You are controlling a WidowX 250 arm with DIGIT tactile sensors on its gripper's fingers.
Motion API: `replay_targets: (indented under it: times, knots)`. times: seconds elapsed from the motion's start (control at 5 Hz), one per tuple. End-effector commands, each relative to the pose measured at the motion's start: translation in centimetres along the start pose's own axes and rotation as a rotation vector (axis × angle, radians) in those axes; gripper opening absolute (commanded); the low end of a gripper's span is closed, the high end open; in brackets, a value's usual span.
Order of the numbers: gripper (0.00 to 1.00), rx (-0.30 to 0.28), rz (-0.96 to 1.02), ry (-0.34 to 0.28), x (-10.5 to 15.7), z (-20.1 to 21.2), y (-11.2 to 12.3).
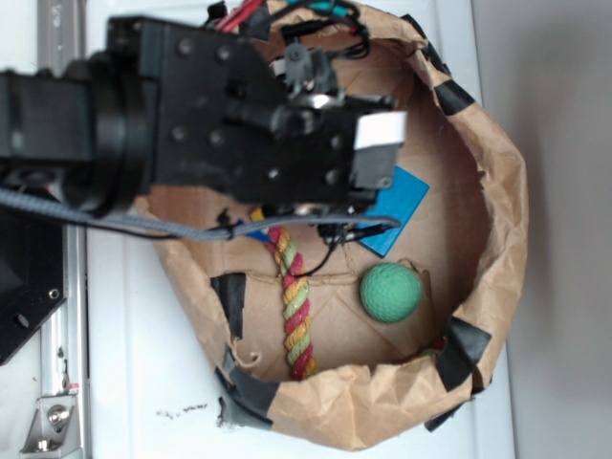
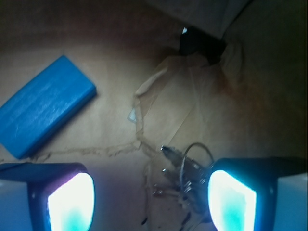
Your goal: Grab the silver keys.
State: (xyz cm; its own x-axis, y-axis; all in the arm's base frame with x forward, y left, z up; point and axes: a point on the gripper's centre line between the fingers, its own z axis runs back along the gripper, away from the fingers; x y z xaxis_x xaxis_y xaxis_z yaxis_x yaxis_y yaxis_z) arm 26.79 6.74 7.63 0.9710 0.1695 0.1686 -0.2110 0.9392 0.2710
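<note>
Two fingers [image 2: 72, 202] of the gripper [image 2: 151, 204] stood apart, nothing clamped. Silver keys [image 2: 185, 175] sat below them, touching neither finger; blue block [image 2: 43, 113] at 10 o'clock.

— I have the bunch of shiny silver metal keys on a thin wire ring [image 2: 185, 180] in the wrist view. Do you see it?

— Yes, toward five o'clock in that view. It lies flat on brown cardboard.

— The ring loops up at the twelve o'clock end of the bunch. The key blades are heaped under it, pointing roughly toward ten and seven o'clock.

— How many keys?

— Several, but I cannot count them; they overlap and the light is dim.

— And from the exterior camera?

— I cannot find the bunch there at all.
</note>
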Motion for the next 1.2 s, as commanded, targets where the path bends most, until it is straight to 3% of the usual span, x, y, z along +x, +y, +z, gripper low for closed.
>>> replay_targets:
  times: [0.0, 0.2, 0.4, 0.6, 1.0]
  knots:
    - [1.00, 0.062, -0.015, -0.068, 0.6, -0.3, 2.2]
    - [1.00, 0.072, -0.044, -0.071, 0.5, -1.4, 2.5]
    - [1.00, 0.020, -0.094, -0.044, 0.7, -2.3, 2.2]
    - [1.00, -0.016, -0.130, 0.022, 2.2, -4.6, 1.6]
    - [1.00, -0.030, -0.138, 0.054, 2.5, -5.5, 1.9]
